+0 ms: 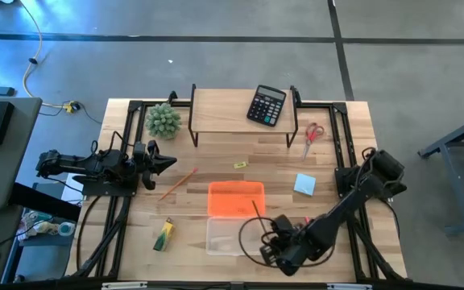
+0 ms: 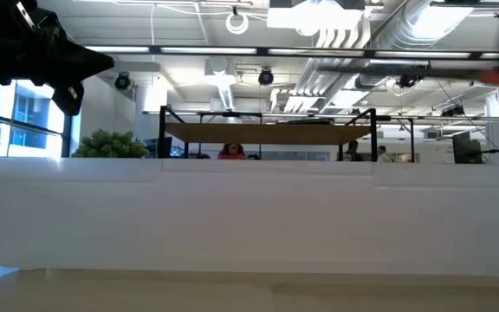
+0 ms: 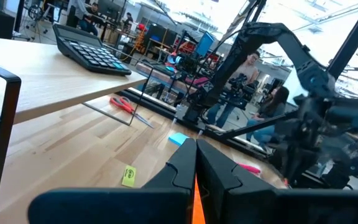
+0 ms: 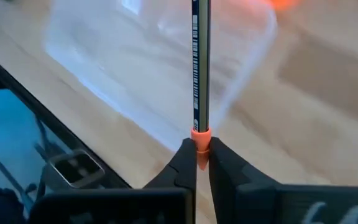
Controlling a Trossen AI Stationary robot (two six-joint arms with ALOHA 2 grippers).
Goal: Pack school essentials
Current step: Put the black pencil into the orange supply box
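Clear plastic is the target here: the box (image 1: 230, 236) lies open beside its orange lid (image 1: 236, 198), and the right pincer (image 4: 197, 163) holds a pencil (image 4: 197, 68) clamped near its orange end, at the box's right edge in the high view; the left pincer (image 3: 196, 163) waits with its fingers pressed together, empty, well to the left of the box, near the plant (image 1: 163, 120).

To do this step well, I judge the pencil should be laid flat along the box's longer side, so it does not bridge the rim or tip out; lower it until the free end is inside the walls before the fingers part; a release from height risks a bounce off the thin plastic.

From the right wrist, the pencil's long axis runs straight out from the fingertips, orange end in the grip, the far end out over the box; in the high view it slants from the pincer up toward the lid, so it needs turning to match the box.

Still on the bench around the box: a second pencil (image 1: 177, 184) and marker (image 1: 163, 234) to its left; note pad (image 1: 304, 184) and scissors (image 1: 312, 136) to its right; a yellow piece (image 1: 240, 165) beyond the lid.
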